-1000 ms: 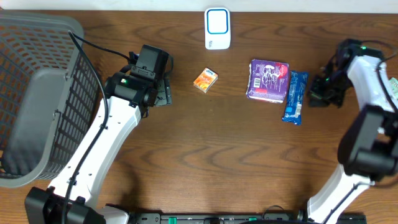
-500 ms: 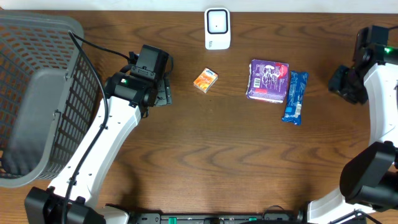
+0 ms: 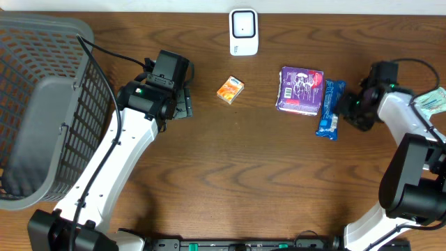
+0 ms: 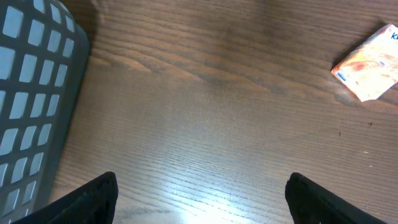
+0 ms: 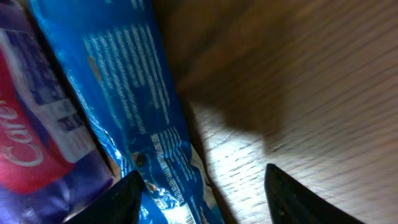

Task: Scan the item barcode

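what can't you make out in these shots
- Barcode on the blue packet: blurred in the right wrist view, too small overhead.
- Pale item at the overhead view's right edge: cut off, unidentifiable.
- Basket: left side cut off by the overhead frame edge.
- Orange box print: too small overhead, cut by the left wrist view's edge.

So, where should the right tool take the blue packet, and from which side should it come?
Probably the near end of the blue packet, from above, jaws across its narrow width. It lies flat and long, and the purple pack sits close along its left edge farther up; only the near end sticks out free on both sides. The right tool hangs open beside it.
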You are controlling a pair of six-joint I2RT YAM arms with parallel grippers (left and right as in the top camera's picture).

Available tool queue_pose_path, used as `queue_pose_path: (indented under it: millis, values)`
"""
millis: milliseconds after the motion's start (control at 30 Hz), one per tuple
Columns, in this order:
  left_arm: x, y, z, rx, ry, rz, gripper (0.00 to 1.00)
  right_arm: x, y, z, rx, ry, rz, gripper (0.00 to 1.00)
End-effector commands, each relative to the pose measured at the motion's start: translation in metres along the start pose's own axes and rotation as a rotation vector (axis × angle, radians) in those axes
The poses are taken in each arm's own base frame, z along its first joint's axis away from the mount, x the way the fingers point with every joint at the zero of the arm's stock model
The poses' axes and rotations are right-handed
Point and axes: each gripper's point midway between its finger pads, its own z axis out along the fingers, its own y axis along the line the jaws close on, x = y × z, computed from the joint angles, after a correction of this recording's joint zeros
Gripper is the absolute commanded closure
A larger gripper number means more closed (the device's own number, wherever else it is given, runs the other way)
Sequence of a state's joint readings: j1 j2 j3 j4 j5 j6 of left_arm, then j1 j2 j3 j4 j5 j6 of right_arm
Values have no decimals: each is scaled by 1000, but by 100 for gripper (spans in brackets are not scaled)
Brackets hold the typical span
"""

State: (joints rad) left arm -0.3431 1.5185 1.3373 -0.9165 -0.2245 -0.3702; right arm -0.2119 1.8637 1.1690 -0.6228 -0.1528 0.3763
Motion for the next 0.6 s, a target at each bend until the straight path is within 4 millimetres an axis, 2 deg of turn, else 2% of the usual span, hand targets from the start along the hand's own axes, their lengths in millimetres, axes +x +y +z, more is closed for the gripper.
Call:
queue_pose_path:
  millis: [0, 100, 133, 200, 367, 567]
  values:
    - [-3, 3, 0, -19, -7, -10, 14, 20, 4, 15, -58, 39, 26, 46]
    - [-3, 3, 0, -19, -7, -10, 14, 26, 4, 22, -78, 39, 24, 60]
    - [-3, 3, 0, -19, -7, -10, 14, 27, 3, 22, -78, 40, 25, 69]
    - [-3, 3, 0, -19, -7, -10, 14, 28, 2, 22, -76, 44, 26, 99]
    - [-3, 3, 0, -19, -7, -10, 14, 28, -2, 15, -66, 58, 43, 99]
    - [-3, 3, 0, -19, -7, -10, 14, 17, -17, -21, -37, 23, 95, 99]
